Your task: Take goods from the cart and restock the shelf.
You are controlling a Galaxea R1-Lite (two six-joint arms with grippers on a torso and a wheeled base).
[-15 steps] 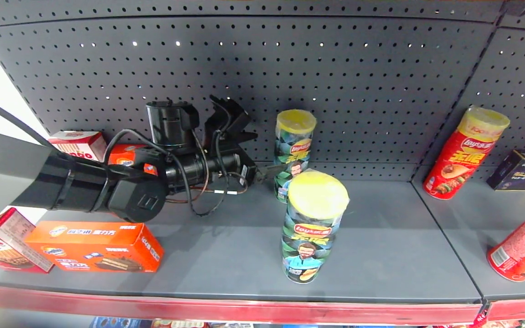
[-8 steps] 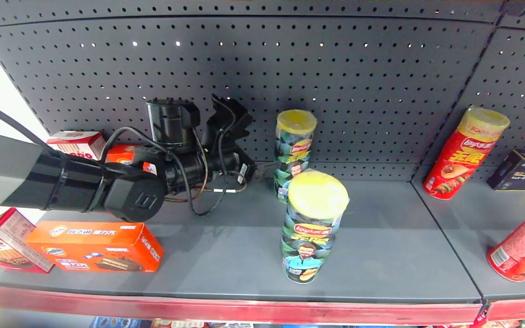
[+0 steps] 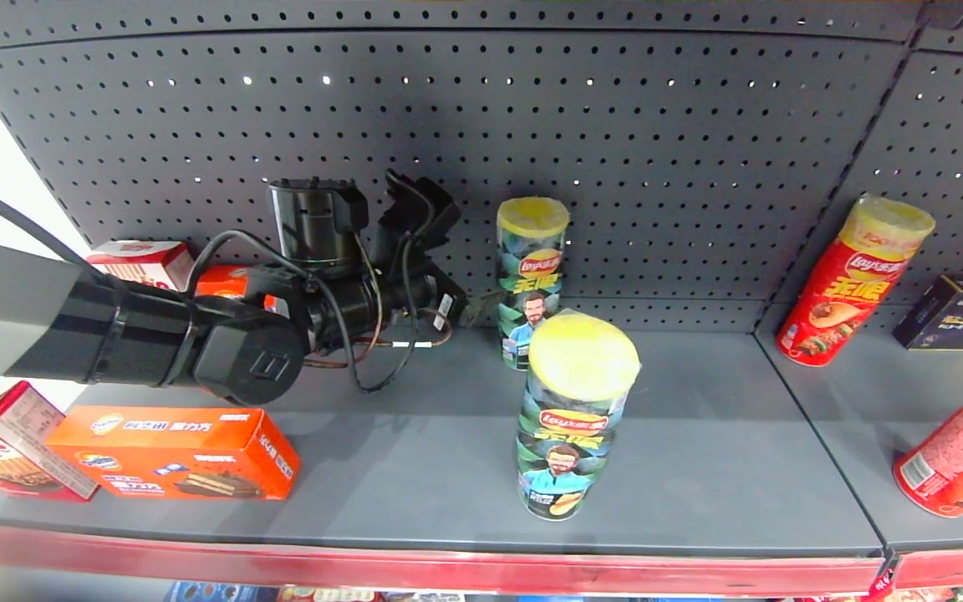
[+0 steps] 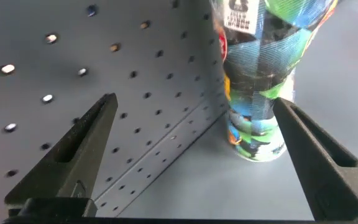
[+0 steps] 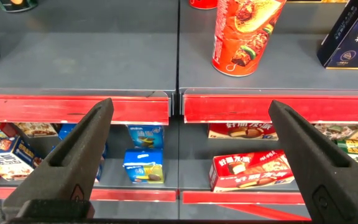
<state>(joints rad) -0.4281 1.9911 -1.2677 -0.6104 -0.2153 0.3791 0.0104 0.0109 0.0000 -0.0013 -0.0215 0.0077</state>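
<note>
Shelf [image 3: 699, 468]: grey, part-stocked. Left pincer [image 4: 194, 106]: fingers spread, holding nothing. Rear chip can [image 3: 532, 280]: upright at shelf back, just ahead of that pincer; probably light, stiff-walled, slick. Best hold: mid-body.

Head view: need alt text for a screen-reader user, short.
The left gripper sits beside a green chip can standing upright at the back of a grey shelf. A second green chip can stands nearer the front; an orange snack box lies to the left and a red chip can stands near the pegboard to the right.
</note>
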